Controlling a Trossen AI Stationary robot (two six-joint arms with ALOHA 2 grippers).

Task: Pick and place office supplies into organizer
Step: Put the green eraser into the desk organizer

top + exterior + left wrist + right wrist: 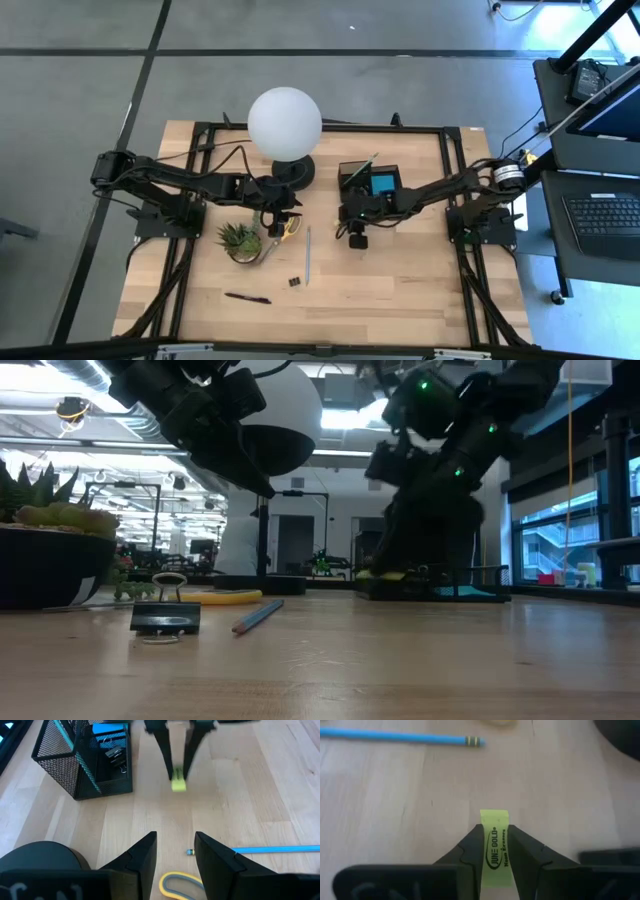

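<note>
Wooden tabletop is carrying our work: our right gripper is pinching the yellow eraser just near of the organizer. We are judging it light, slightly soft, best held mid-body. Our left gripper is hovering spread over the scissors.

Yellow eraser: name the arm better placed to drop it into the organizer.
Right. The right gripper is shut on the yellow eraser, beside the organizer. The left gripper hangs open over the scissors.
</note>
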